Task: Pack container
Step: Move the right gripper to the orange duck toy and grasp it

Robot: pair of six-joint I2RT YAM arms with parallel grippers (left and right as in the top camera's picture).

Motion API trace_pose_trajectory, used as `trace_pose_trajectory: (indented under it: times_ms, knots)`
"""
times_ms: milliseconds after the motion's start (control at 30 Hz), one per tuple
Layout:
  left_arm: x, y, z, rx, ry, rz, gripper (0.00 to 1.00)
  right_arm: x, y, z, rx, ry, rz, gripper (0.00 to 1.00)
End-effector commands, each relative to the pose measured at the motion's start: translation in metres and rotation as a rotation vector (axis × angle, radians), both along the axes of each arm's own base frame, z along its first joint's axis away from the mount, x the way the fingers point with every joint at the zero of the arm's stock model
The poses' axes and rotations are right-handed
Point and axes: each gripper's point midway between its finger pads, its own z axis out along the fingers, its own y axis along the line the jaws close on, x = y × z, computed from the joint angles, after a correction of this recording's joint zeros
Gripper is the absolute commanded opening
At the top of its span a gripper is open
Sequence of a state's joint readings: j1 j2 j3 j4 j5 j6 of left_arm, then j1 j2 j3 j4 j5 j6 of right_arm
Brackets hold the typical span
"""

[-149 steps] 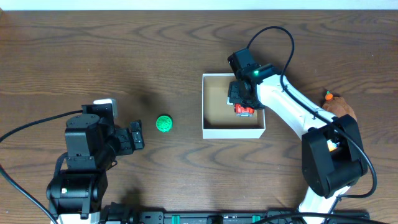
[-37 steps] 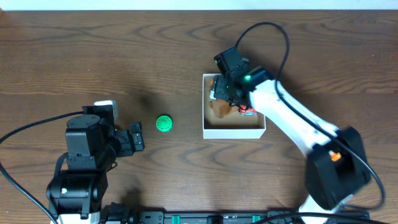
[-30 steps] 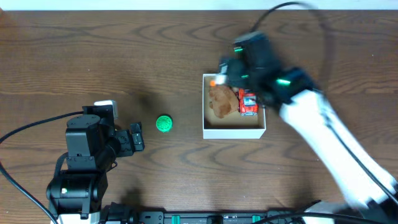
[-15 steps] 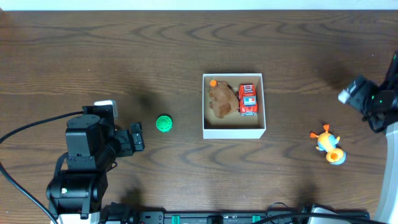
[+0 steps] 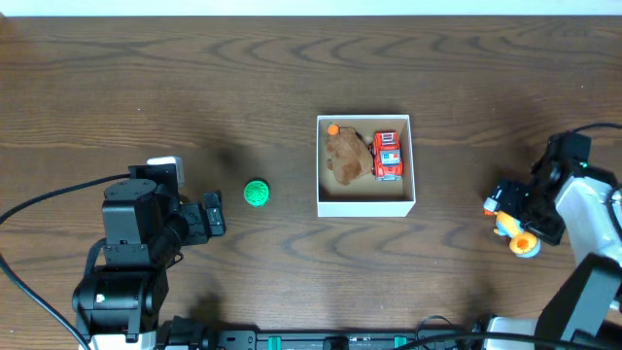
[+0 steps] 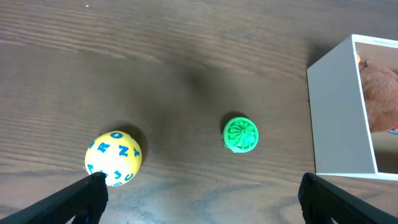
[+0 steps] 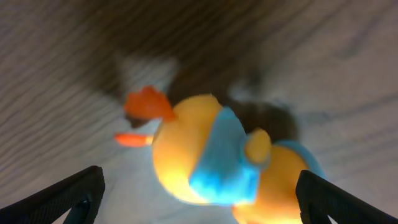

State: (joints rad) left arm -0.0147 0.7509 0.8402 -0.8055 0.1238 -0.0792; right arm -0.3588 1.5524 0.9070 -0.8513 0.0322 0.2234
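The container (image 5: pixel 364 206), a white-walled square box with a tan floor, stands mid-table. A brown plush toy (image 5: pixel 343 156) and a red toy truck (image 5: pixel 388 156) lie inside it. A green ball (image 5: pixel 256 193) lies on the table to its left. My left gripper (image 5: pixel 213 216) is open and empty, just left of that ball. An orange and blue duck toy (image 5: pixel 522 241) lies at the right. My right gripper (image 5: pixel 510 209) is open right over it. In the right wrist view the duck (image 7: pixel 217 155) lies between my spread fingers (image 7: pixel 199 202).
The left wrist view shows a yellow ball with blue letters (image 6: pixel 114 157) next to my left finger, the green ball (image 6: pixel 240 134) ahead, and the container's white wall (image 6: pixel 339 118) at the right. The left gripper (image 6: pixel 202 199) spans the bottom edge. Cables run along the table.
My right arm left the brown plush in the container, swung away to the right, and now has come down over the duck toy. The left arm has not moved.
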Motion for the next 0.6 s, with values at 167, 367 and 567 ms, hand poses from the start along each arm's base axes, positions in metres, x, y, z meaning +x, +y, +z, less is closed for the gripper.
trace_pose_trajectory:
  times_ms: [167,367,567]
  knots:
    - [0.002,0.003,0.008,0.002,-0.017,0.018,0.98,0.004,-0.002,-0.013,0.004,-0.002,0.013,0.43]
    - [0.002,0.003,0.008,0.002,-0.017,0.018,0.98,0.004,0.0,-0.013,0.019,-0.005,0.013,0.1]
    - [0.002,0.003,0.008,0.002,-0.017,0.018,0.98,0.026,0.028,0.017,0.152,-0.12,0.047,0.02]
